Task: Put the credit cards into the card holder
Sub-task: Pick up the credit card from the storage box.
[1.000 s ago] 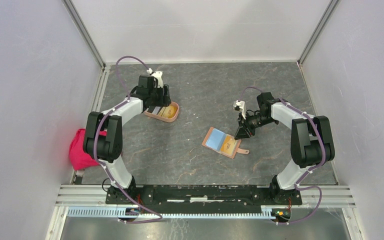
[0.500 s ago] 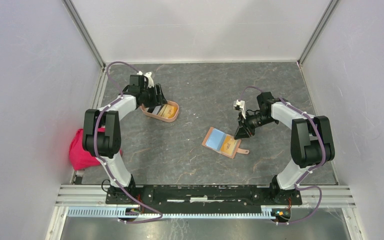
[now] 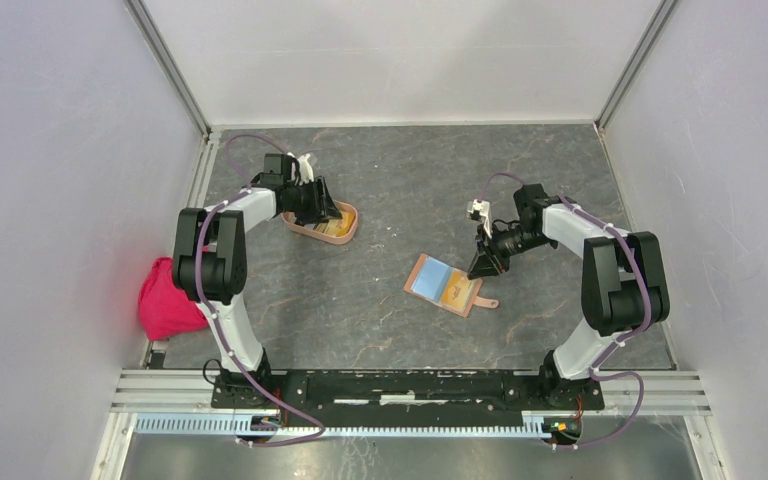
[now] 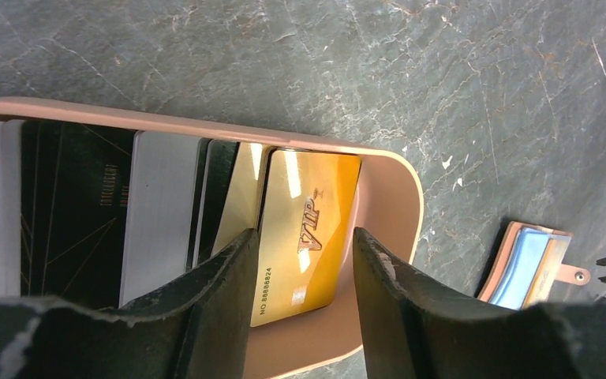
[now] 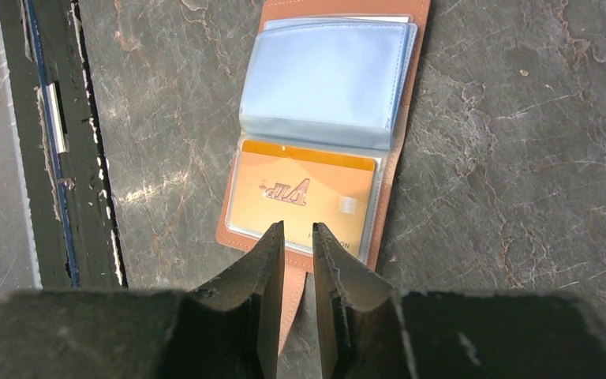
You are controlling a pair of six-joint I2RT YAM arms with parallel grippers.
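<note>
In the top view the left arm has swung its wrist round over the last second, so the left gripper (image 3: 328, 207) now reaches across the card holder (image 3: 352, 216) from the holder's left end at the far left of the desk (image 3: 410, 170). Its jaws have narrowed but stand partly apart on either side of a gold card (image 4: 308, 213), which lies inside the holder against a black card (image 4: 75, 205) and a grey card (image 4: 162, 205); I judge that they are closing to pick that card up.

The right gripper (image 5: 298, 234) has not moved. It hangs over the open brown wallet (image 3: 428, 272) with its jaws a narrow slit apart and nothing between them. An orange card (image 5: 308, 197) sits in the wallet sleeve, so work remains.

The gold card reads "VIP" and a line beginning "NO 8888". The black card's lettering is too small to read.
</note>
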